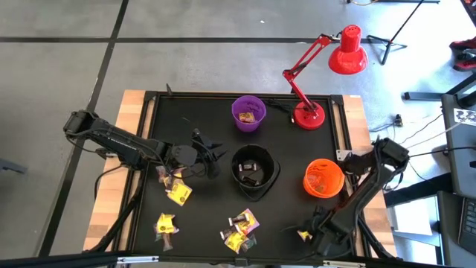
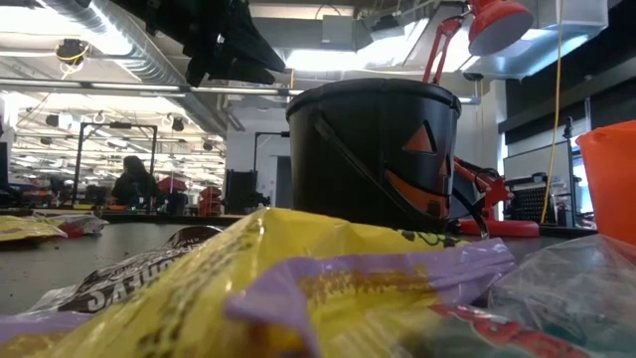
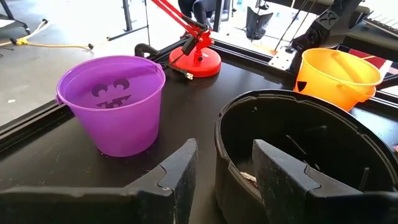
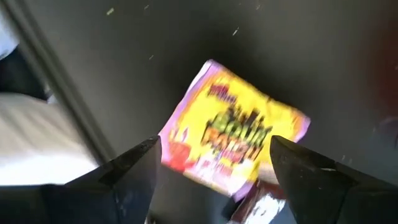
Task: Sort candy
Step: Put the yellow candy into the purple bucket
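Yellow, purple and brown wrapped candy lies in loose groups on the black mat: one group (image 1: 178,192) at the left, one (image 1: 165,224) near the front left, one (image 1: 242,228) at the front middle. A single yellow piece (image 1: 303,235) (image 4: 233,146) lies flat at the front right. My right gripper (image 1: 311,232) (image 4: 214,149) points down over it, open, one finger on each side and clear of it. My left gripper (image 1: 215,159) (image 3: 225,149) hovers open at the left rim of the black bowl (image 1: 254,172) (image 3: 298,149), nothing between its fingers.
A purple bowl (image 1: 248,113) (image 3: 112,102) stands at the far middle, an orange bowl (image 1: 323,179) (image 3: 336,74) to the black bowl's right. A red desk lamp (image 1: 309,115) stands at the far right. A brown wrapper (image 4: 264,208) lies beside the yellow piece. The mat's raised frame (image 4: 59,93) runs close by.
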### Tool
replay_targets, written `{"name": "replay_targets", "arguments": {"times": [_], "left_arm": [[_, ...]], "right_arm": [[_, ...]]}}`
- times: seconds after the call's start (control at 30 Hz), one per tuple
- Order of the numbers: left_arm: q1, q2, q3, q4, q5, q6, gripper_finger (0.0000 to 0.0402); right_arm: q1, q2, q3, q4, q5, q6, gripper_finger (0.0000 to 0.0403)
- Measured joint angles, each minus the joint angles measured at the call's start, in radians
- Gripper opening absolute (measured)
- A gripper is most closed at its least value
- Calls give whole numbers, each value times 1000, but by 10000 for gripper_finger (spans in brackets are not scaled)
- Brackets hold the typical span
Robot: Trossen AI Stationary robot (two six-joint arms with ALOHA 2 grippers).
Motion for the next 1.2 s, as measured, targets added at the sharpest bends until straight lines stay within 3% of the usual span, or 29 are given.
{"name": "replay_targets", "arguments": {"times": [0.27, 0.37, 0.47, 0.77, 0.9, 1.2], "left_arm": [[0, 0, 0, -2, 0, 0, 144], [0, 0, 0, -3, 0, 0, 144], [0, 0, 0, -4, 0, 0, 144], [0, 0, 0, -4, 0, 0, 144], [0, 0, 0, -4, 0, -2, 144], [0, 0, 0, -4, 0, -7, 144]], "right_arm": [[0, 75, 0, -40, 30, -25, 294], [4, 91, 0, -59, 20, -39, 277], [4, 93, 0, -62, 14, -59, 236], [3, 90, 9, -76, 17, -114, 63], [-17, 90, 47, -77, 73, -165, 15], [-67, 82, 226, -73, 340, -459, 30]]}}
